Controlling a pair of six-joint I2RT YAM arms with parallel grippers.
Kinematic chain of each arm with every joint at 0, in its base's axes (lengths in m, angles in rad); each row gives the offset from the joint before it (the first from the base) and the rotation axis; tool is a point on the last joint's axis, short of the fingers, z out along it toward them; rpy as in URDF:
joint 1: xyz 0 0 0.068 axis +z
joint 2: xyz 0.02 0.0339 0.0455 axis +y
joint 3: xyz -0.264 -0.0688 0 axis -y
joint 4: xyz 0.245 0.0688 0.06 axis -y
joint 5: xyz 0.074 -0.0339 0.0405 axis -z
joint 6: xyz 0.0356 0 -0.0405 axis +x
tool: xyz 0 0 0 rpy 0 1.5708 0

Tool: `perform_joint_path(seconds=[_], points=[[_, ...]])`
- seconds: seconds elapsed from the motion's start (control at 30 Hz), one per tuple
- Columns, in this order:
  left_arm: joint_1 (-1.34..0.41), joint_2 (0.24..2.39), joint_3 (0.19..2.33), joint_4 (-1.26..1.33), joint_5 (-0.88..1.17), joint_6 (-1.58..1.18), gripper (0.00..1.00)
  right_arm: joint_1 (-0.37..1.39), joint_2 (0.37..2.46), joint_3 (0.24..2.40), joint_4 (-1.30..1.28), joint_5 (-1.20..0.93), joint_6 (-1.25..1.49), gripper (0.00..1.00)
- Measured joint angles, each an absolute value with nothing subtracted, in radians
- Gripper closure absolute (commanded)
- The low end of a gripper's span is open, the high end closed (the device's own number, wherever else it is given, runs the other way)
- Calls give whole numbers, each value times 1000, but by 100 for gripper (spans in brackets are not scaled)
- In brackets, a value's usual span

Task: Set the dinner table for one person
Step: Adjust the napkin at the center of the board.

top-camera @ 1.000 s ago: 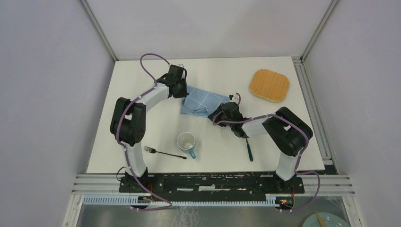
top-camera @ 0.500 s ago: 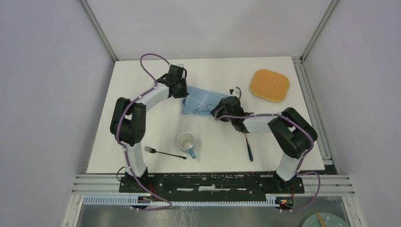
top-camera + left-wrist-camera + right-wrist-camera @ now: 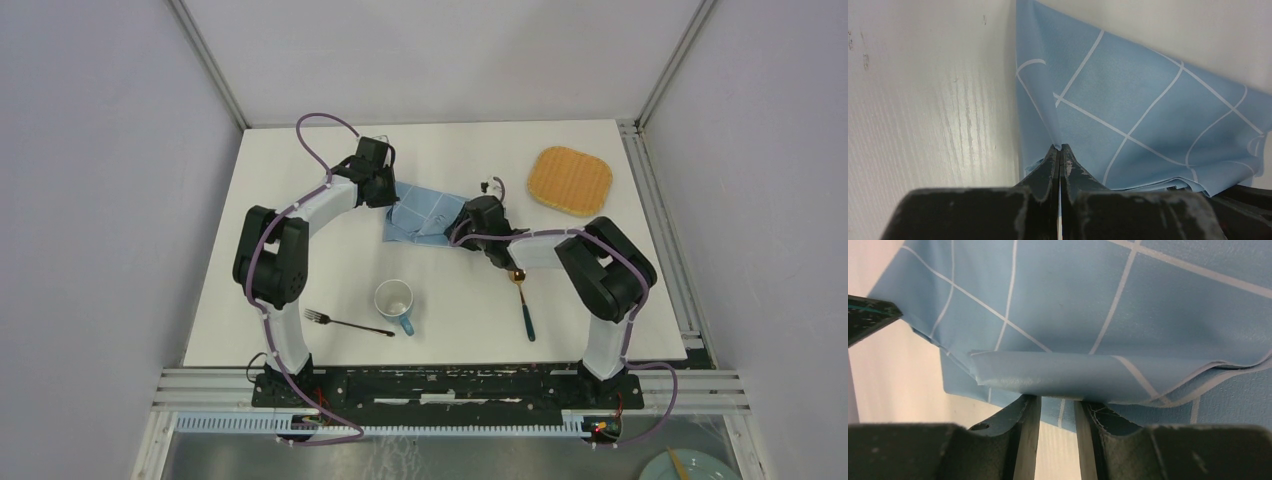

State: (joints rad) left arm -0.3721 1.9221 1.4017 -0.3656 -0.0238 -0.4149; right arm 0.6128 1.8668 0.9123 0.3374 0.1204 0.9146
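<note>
Where left pincer pinches it, soft blue checked cloth puckers.

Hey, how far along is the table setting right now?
Early. Nothing looks placed: the woven orange mat sits far right, while the white-and-teal mug, black fork and teal-handled spoon lie scattered on the white tabletop. In hand: the left gripper pinches the blue checked cloth; the right gripper is open at its fold. Left: flatten cloth, arrange everything.
</note>
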Motion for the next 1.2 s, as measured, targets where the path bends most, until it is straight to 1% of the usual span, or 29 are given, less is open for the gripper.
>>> perform_joint_path(seconds=[0.2,0.57,0.8,0.93,1.0,1.13,1.2], points=[[-372,1922,1402,-365,-24,-415,98,610,1899,945,326,116,893,64],[-371,1922,1402,-366,-24,-414,98,571,1973,1122,244,125,820,64],[-371,1922,1402,-366,-24,-414,98,533,2015,1283,207,128,778,63],[-371,1922,1402,-366,-24,-414,98,512,2095,1445,155,113,750,63],[-371,1922,1402,-366,-24,-414,98,500,2123,1489,139,105,740,62],[-371,1922,1402,-365,-24,-414,98,489,2117,1474,118,94,716,62],[-371,1924,1402,-365,-24,-414,98,486,2079,1413,112,90,707,62]])
